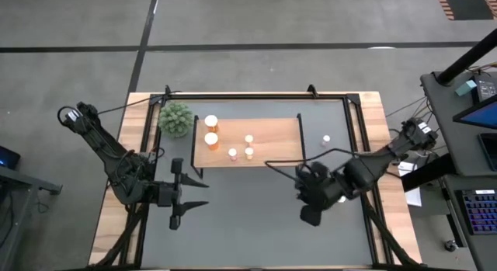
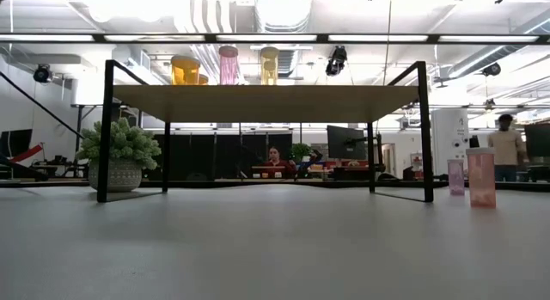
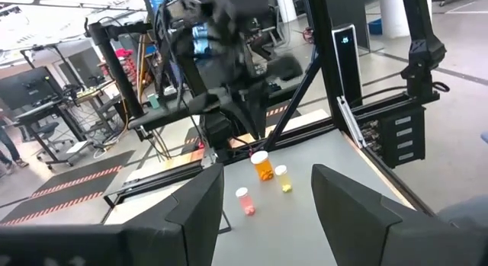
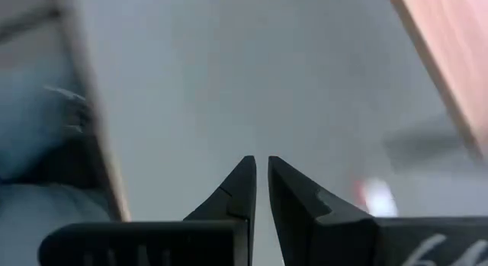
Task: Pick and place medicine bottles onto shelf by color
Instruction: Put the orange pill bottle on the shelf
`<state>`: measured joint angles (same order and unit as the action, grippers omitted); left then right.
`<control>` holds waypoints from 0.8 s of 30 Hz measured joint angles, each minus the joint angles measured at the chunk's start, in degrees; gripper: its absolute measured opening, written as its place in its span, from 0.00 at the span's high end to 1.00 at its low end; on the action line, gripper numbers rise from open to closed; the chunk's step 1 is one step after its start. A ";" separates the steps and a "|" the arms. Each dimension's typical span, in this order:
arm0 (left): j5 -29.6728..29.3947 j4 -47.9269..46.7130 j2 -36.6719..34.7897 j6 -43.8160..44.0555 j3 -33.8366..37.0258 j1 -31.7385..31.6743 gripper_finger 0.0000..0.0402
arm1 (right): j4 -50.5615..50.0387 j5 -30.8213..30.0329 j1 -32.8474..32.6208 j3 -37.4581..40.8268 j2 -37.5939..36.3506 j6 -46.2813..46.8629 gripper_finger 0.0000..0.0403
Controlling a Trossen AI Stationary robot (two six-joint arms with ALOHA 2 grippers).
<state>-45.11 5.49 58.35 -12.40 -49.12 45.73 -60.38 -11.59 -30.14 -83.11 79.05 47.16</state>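
High view: two orange white-capped bottles (image 1: 211,130) stand on the light-wood, black-legged shelf (image 1: 276,139). Left gripper (image 1: 186,195) waits half open and empty near the table's front. Right gripper (image 4: 260,172) hovers well above the dark grey table (image 1: 256,217), nearly closed, holding nothing.

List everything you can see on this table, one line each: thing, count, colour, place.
shelf: one, light wood, far middle of the table
orange bottles: two, shelf's left end
yellow bottles: two, mid-shelf
pink bottle: one, on shelf
loose bottles: at least three, orange, yellow, pink, on table
plant: one, green, left of shelf
table: one, grey
left gripper: fingers open
right gripper: fingers shut, empty
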 joint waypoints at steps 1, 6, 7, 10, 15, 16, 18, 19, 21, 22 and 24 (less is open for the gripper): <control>0.00 0.32 0.16 0.00 0.00 0.00 0.55 | -4.87 0.02 -0.88 0.06 0.22 5.33 0.93; -0.01 1.00 0.28 0.03 -0.04 0.01 0.55 | -19.30 2.51 -4.27 3.94 0.59 25.25 0.96; -0.01 1.18 0.28 0.06 -0.03 0.01 0.55 | -19.56 3.59 -4.90 5.50 0.07 27.71 0.97; -0.01 1.28 0.28 0.48 -0.04 0.13 0.55 | -18.08 4.75 -6.85 11.04 -2.44 35.59 0.98; -0.03 1.37 0.28 2.43 -0.02 0.14 0.55 | -14.90 4.58 -9.93 20.28 -6.74 48.26 0.96; -0.01 1.38 0.28 2.78 -0.02 0.14 0.55 | -13.81 4.72 -10.30 21.80 -7.65 50.46 0.94; -0.03 1.37 0.28 3.01 -0.02 0.16 0.55 | -10.95 4.67 -10.95 24.57 -9.39 53.64 0.89; -0.03 1.37 0.28 3.01 -0.02 0.16 0.55 | -9.87 4.64 -11.22 25.72 -9.91 54.86 0.86; -0.03 1.35 0.28 3.01 -0.02 0.16 0.55 | -8.78 5.58 -11.51 27.38 -10.46 56.98 0.78; -0.03 1.34 0.28 3.01 -0.02 0.16 0.55 | -8.78 6.75 -11.56 27.92 -10.67 57.94 0.73; -0.03 1.34 0.28 3.01 -0.02 0.16 0.55 | -8.92 8.94 -11.62 28.98 -10.78 59.20 0.64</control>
<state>-45.15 6.83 58.63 -9.39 -49.15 45.89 -69.30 -2.65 -41.75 -54.13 68.27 106.36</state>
